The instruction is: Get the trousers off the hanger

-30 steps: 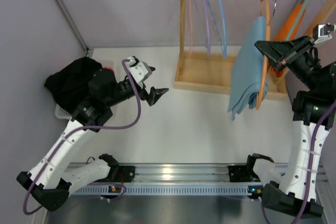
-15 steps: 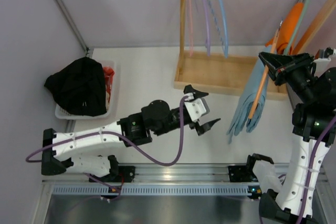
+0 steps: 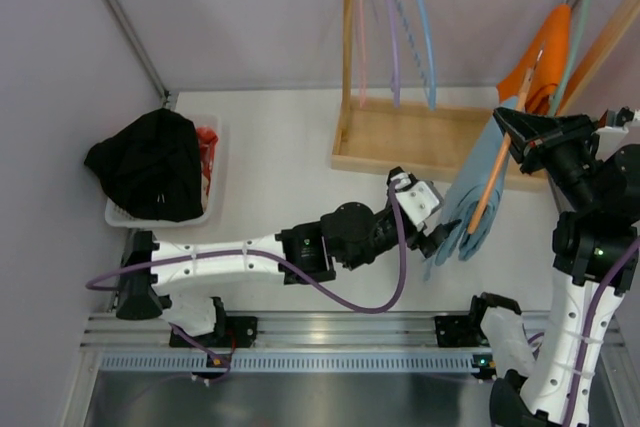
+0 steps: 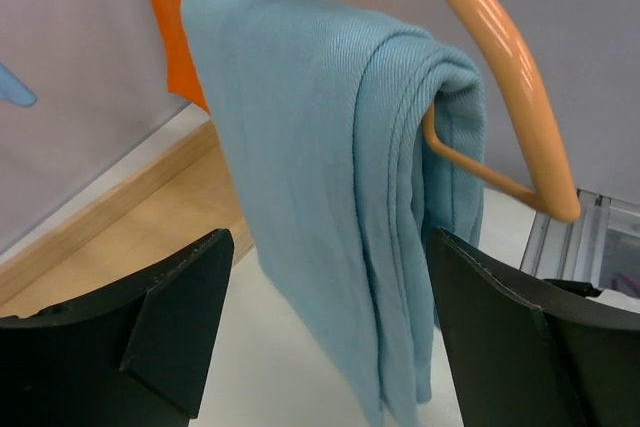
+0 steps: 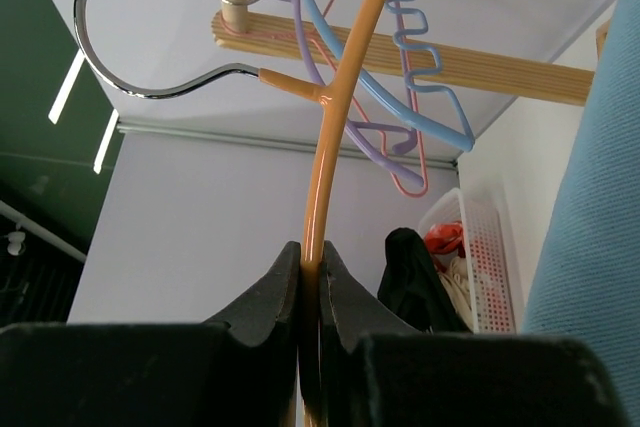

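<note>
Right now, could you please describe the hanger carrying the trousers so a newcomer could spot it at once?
By the right end of the wooden rack, the right gripper clamps a thin peach-orange hanger with light blue trousers draped over its bar. Its neighbours, the pink hanger, purple hanger and blue hanger, are bare.

The light blue folded cloth trousers (image 4: 330, 177) show faint ribbing; the thin peach-orange rod hanger (image 4: 500, 57) gleams (plain, glossy); bright orange folded garment (image 3: 555, 42) behind, solid black cloth heap (image 3: 150, 162) left.
</note>
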Robot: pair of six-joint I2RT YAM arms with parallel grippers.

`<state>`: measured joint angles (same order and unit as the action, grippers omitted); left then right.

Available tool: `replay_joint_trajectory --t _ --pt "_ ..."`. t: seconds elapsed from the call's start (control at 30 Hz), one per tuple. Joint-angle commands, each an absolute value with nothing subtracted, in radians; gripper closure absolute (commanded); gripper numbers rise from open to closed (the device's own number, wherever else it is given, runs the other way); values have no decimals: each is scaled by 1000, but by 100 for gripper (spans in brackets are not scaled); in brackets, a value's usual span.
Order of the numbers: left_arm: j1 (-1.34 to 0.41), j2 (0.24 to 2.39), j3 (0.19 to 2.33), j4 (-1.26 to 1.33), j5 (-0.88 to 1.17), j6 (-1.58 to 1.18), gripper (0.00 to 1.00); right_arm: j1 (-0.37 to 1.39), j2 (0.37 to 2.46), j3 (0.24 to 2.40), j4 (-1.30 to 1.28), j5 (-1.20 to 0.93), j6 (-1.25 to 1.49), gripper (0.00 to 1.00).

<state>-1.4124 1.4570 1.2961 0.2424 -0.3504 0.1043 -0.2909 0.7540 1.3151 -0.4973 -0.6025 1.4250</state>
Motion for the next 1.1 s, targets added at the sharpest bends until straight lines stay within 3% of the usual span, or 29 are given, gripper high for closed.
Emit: replay_joint_trajectory --t 0.0,0.3,0.87,1.07 --pt "-1417 1476 1354 365 -368 34 16 -291 719 1321 -279 -615 1496 100" --pt "-1417 1523 1286 576 -399 129 18 -295 719 1322 -227 -601 1543 100" --pt "-1417 1608 1249 739 -425 236 17 -296 710 1339 -222 -606 1586 100" --pt "-1391 1612 1232 739 -420 227 23 -298 713 1350 -229 -611 1597 100"
